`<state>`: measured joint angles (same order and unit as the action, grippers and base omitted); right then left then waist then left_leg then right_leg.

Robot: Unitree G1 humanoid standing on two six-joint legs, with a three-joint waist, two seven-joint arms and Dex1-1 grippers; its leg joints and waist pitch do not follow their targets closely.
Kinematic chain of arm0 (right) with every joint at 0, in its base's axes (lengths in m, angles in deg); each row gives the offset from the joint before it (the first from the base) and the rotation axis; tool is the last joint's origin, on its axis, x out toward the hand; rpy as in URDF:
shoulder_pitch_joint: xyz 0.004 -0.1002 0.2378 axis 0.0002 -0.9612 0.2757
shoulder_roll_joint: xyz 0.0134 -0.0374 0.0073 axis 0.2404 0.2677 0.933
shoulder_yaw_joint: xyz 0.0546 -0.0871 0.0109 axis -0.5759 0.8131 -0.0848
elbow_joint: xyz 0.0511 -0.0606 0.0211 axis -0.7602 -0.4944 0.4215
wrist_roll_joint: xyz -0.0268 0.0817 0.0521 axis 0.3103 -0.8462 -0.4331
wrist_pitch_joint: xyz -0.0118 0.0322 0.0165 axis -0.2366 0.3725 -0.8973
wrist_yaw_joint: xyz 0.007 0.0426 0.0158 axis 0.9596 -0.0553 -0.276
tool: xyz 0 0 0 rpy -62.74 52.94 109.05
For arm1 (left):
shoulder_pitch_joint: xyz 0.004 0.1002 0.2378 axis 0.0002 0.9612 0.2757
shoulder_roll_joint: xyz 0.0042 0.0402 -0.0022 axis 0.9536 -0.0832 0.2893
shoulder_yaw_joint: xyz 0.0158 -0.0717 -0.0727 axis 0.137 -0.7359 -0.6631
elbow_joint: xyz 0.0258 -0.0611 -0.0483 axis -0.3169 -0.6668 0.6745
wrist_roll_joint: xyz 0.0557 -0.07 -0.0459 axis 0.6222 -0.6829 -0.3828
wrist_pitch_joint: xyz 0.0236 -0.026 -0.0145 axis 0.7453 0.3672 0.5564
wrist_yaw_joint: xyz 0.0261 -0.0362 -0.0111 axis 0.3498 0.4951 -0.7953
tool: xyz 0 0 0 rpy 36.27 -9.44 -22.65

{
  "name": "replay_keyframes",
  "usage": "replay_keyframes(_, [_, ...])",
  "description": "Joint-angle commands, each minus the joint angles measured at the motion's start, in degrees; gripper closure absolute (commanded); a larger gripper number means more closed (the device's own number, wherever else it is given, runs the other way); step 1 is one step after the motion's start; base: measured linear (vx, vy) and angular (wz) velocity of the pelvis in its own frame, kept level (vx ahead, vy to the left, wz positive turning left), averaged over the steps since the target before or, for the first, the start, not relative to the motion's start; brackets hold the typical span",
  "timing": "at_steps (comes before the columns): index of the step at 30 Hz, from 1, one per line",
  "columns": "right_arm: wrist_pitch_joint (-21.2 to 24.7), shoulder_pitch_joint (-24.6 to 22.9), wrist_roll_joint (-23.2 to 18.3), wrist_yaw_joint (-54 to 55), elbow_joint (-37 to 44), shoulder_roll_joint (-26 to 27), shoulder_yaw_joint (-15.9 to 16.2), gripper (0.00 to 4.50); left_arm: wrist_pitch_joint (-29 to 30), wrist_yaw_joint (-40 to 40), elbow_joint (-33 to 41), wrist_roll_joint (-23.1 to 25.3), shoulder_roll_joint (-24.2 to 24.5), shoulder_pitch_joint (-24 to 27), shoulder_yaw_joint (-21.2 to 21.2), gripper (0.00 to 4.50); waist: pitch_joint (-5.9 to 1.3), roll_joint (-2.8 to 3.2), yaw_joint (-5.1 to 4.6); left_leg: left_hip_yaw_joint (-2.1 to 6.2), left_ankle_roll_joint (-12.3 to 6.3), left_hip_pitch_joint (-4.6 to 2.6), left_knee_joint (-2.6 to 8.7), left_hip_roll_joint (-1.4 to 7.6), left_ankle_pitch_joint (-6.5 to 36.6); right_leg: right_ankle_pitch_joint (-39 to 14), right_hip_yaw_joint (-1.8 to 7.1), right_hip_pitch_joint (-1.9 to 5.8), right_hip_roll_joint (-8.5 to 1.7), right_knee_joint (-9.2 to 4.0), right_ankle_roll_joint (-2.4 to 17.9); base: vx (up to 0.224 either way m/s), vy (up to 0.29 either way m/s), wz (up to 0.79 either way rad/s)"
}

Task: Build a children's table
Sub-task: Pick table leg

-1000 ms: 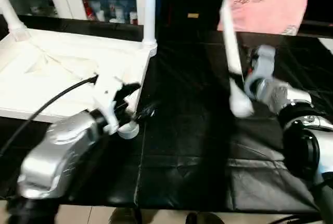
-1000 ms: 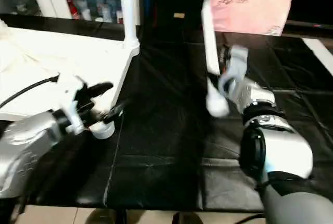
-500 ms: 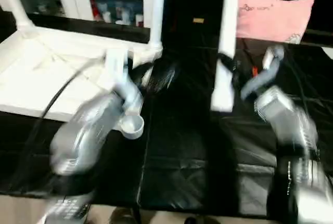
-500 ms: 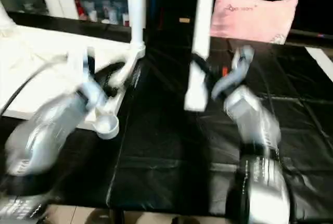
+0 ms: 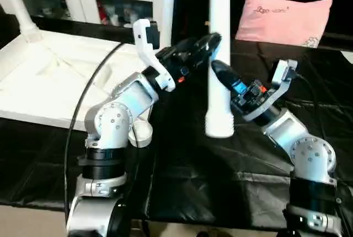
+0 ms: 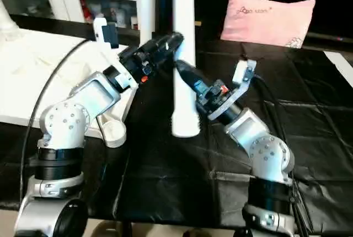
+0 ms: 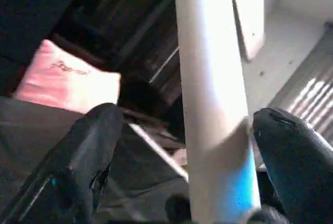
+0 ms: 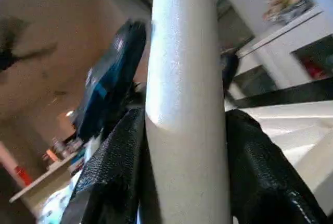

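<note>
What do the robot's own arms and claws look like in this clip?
Both arms are silver, built of rounded jointed segments with black bands. Each ends in a claw of two black fingers. A black cable loops to the left wrist. The right claw base shows small blue and orange parts.

A white pole (image 7: 213, 94) stands upright between the two black fingers (image 7: 86, 156) of my left gripper (image 7: 190, 166), which are spread wide on either side of it. A pink cushion (image 7: 65, 81) lies behind on the black-covered counter (image 7: 31, 130).
</note>
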<state>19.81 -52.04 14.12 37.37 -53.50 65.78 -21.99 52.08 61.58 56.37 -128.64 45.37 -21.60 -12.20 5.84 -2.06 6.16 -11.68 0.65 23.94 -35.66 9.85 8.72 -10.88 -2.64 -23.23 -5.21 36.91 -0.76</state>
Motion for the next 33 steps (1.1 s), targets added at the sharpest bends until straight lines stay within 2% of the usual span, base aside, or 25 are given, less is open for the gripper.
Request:
replay_keyframes(1, [0.8,-0.8,-1.1,0.6,2.4,-0.3,0.1,2.68,1.1,-0.3,0.9,-0.9,-0.3,-1.5,-0.5,0.0,-5.71,0.13,0.21,2.02,5.32,-2.35,5.05,3.09,15.8,-17.3,2.04,1.8,-3.62,-5.52,8.2,0.0,0.0,0.0])
replay_keyframes(4, [1.3,-1.3,-1.5,0.9,3.1,-0.4,0.6,2.68,1.3,-0.4,1.0,-0.8,-0.2,-1.5,-0.4,0.0,-5.68,0.11,0.43,2.11,5.68,-2.39,5.17,3.13,16.0,-18.3,2.06,1.73,-3.66,-5.65,7.1,0.0,0.0,0.0])
replay_keyframes(9, [0.6,-2.0,-0.4,1.3,3.9,-1.0,2.6,2.68,2.1,-1.1,1.6,-1.7,-0.2,-1.4,0.1,0.0,-5.62,0.2,0.39,2.21,6.47,-2.41,5.33,3.18,16.7,-18.8,2.04,1.65,-3.69,-5.73,6.3,0.0,0.0,0.0])
replay_keyframes(10, [0.2,-2.1,0.6,1.3,4.2,-1.3,3.2,2.68,2.2,-1.2,1.8,-1.9,-0.2,-1.3,0.3,0.0,-5.69,0.33,0.42,2.23,6.61,-2.4,5.32,3.16,16.8,-18.8,2.03,1.65,-3.7,-5.67,6.3,0.0,0.0,0.0])
replay_keyframes(12, [-1.0,-2.2,2.6,1.8,4.5,-1.6,4.3,2.68,2.3,-1.3,2.0,-1.9,-0.2,-1.3,0.4,0.0,-5.67,0.23,0.44,2.23,6.78,-2.37,5.34,3.19,16.6,-18.4,2.05,1.71,-3.69,-5.73,6.1,0.0,0.0,0.0])
replay_keyframes(14, [-3.1,-2.1,5.8,2.9,4.7,-1.8,5.9,2.68,2.5,-1.6,2.1,-1.8,-0.4,-1.4,0.5,0.37,-5.64,0.46,0.36,2.22,7.31,-2.28,5.41,3.13,16.6,-17.9,2.06,1.62,-3.64,-5.7,5.9,0.0,0.0,0.0])
replay_keyframes(15, [-4.0,-2.0,7.0,3.3,4.7,-1.9,6.6,2.68,2.6,-1.8,2.1,-1.8,-0.5,-1.5,0.5,0.41,-5.62,0.35,0.38,2.17,7.27,-2.39,5.34,3.07,17.1,-18.7,2.1,1.59,-3.71,-5.83,5.9,0.0,0.0,0.0])
replay_keyframes(16, [-5.3,-1.9,8.8,4.0,4.9,-1.9,7.6,2.68,2.7,-2.5,1.9,-1.5,-0.7,-1.8,0.4,0.41,-5.66,0.73,0.44,2.27,7.22,-2.37,5.36,3.08,17.2,-18.8,2.13,1.66,-3.73,-5.76,5.9,0.0,0.0,0.0])
replay_keyframes(18, [-6.5,-1.8,10.5,4.5,5.1,-2.0,8.8,2.68,2.8,-3.5,1.7,-1.2,-0.9,-2.1,0.4,0.64,-5.72,0.59,0.34,2.3,7.32,-2.36,5.38,3.11,17.3,-18.1,2.09,1.67,-3.61,-5.78,5.7,0.0,0.0,0.0])
replay_keyframes(19, [-9.1,-1.4,14.2,5.8,5.5,-2.3,11.5,2.68,2.6,-6.0,1.0,-0.1,-1.6,-3.1,0.3,0.76,-5.7,0.77,0.39,2.31,7.26,-2.4,5.39,3.09,17.6,-18.0,2.1,1.65,-3.62,-5.75,5.8,0.0,0.0,0.0])
replay_keyframes(21, [-9.9,-1.3,15.2,6.0,5.6,-2.4,12.3,2.68,2.6,-6.9,0.8,-0.1,-1.8,-3.3,0.2,0.82,-5.71,0.72,0.33,2.39,7.5,-2.42,5.43,3.15,17.8,-17.6,2.1,1.7,-3.54,-5.74,5.4,0.0,0.0,0.0])
replay_keyframes(23, [-12.5,-0.7,19.2,7.2,5.9,-2.7,15.0,2.68,2.1,-9.7,0.1,1.2,-2.8,-4.2,0.3,0.95,-5.71,0.69,0.23,2.38,7.37,-2.35,5.41,3.12,17.6,-16.9,2.1,1.74,-3.45,-5.7,5.4,0.0,0.0,0.0])
replay_keyframes(24, [-14.0,-0.5,21.6,8.0,5.9,-2.8,16.5,2.68,1.9,-11.5,-0.4,1.9,-3.3,-4.6,0.1,1.08,-5.72,0.78,0.23,2.36,7.3,-2.31,5.4,3.1,17.5,-16.9,2.11,1.74,-3.36,-5.77,5.3,0.0,0.0,0.0])
replay_keyframes(25, [-16.9,-0.1,26.0,9.1,5.6,-3.3,19.2,2.68,1.3,-13.8,-1.2,3.4,-3.8,-5.1,0.0,1.17,-5.76,0.87,0.23,2.37,7.24,-2.37,5.39,3.07,17.6,-16.7,2.12,1.72,-3.35,-5.75,5.3,0.0,0.0,0.0])
replay_keyframes(27, [-19.9,0.2,30.4,10.4,4.9,-3.8,21.8,2.68,0.4,-15.7,-2.2,5.1,-3.9,-5.7,0.1,1.23,-5.77,0.87,0.14,2.44,7.58,-2.4,5.4,3.09,17.8,-17.4,2.11,1.65,-3.29,-5.96,4.6,0.0,0.0,0.0])
replay_keyframes(28, [-22.4,0.6,34.2,11.8,4.3,-4.3,23.9,2.68,-0.4,-16.9,-2.9,6.0,-4.1,-6.0,0.1,1.29,-5.79,0.83,0.07,2.45,7.61,-2.36,5.43,3.07,17.8,-17.4,2.08,1.77,-3.33,-5.95,4.6,0.0,0.0,0.0])
replay_keyframes(29, [-23.3,0.7,35.6,12.3,4.1,-4.5,24.8,2.68,-0.9,-17.5,-3.3,6.3,-4.3,-6.1,0.0,1.29,-5.87,0.8,0.02,2.45,7.5,-2.21,5.45,3.02,17.0,-16.4,2.05,1.89,-3.26,-5.88,4.7,0.0,0.0,0.0])
replay_keyframes(30, [-24.5,0.8,37.0,12.8,3.8,-4.6,25.7,2.68,-1.2,-18.2,-3.6,6.7,-4.5,-6.3,-0.2,1.53,-5.83,0.8,-0.08,2.42,7.35,-2.22,5.42,2.99,17.1,-16.2,2.08,1.8,-3.18,-5.89,4.9,0.0,0.0,0.0])
replay_keyframes(31, [-27.4,1.1,41.2,14.0,3.5,-5.3,28.3,2.68,-2.6,-20.8,-4.6,7.0,-5.7,-6.8,-1.5,1.6,-5.87,0.79,-0.07,2.37,7.34,-2.27,5.35,3.06,17.6,-15.8,2.11,1.72,-3.27,-5.89,5.1,0.0,0.0,0.0])
replay_keyframes(33, [-29.8,1.7,44.6,15.0,2.9,-5.7,30.4,2.68,-3.8,-23.2,-5.2,7.4,-6.6,-7.1,-2.5,1.65,-5.85,0.72,-0.22,2.26,6.66,-2.25,5.21,2.92,17.3,-14.6,2.2,1.81,-3.08,-5.89,5.7,0.0,0.0,0.0])
